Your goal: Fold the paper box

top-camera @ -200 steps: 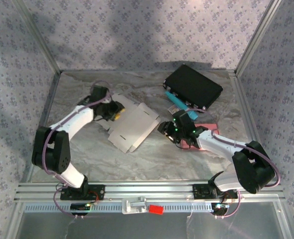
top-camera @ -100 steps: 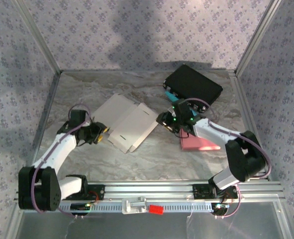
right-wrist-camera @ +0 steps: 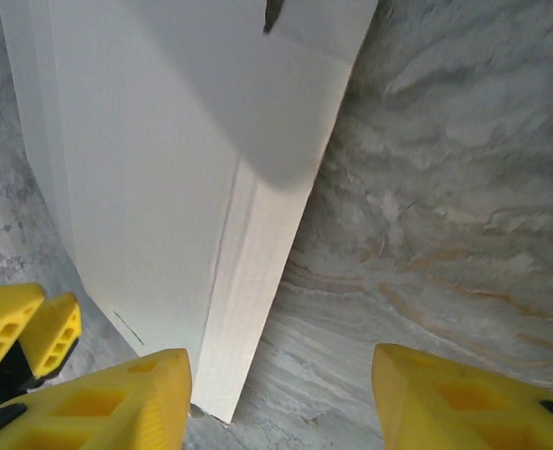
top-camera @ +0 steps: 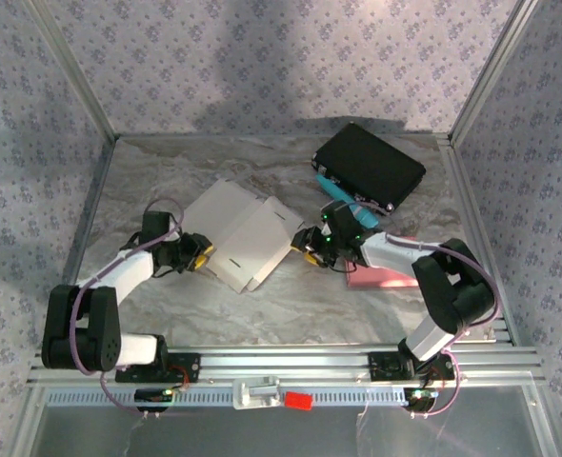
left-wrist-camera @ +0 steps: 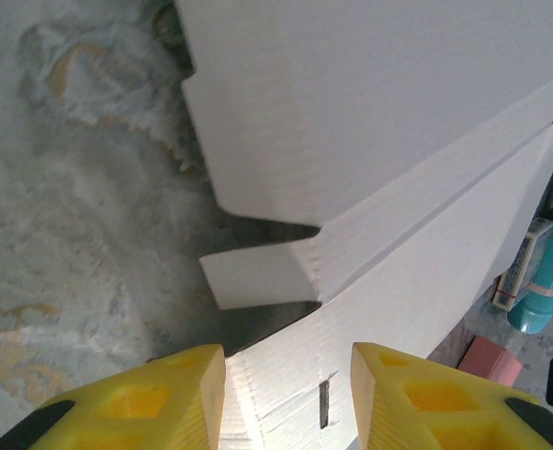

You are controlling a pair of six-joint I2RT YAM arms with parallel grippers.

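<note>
Edges of paper box (left-wrist-camera: 370, 122) run off-frame at spread left pincer (left-wrist-camera: 286, 364) and spread right pincer (right-wrist-camera: 281, 367).

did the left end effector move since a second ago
Yes. The left end effector has come nearer the table's front rail, farther from the black case, now at the paper box's left edge.

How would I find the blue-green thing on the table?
Look to the far right corner of the marble table, where a big black case sits. Along the case's front left edge lies a long teal thing, reaching toward the right arm. It is the only teal item: the flat pad nearby is pink and the cardboard white.
</note>
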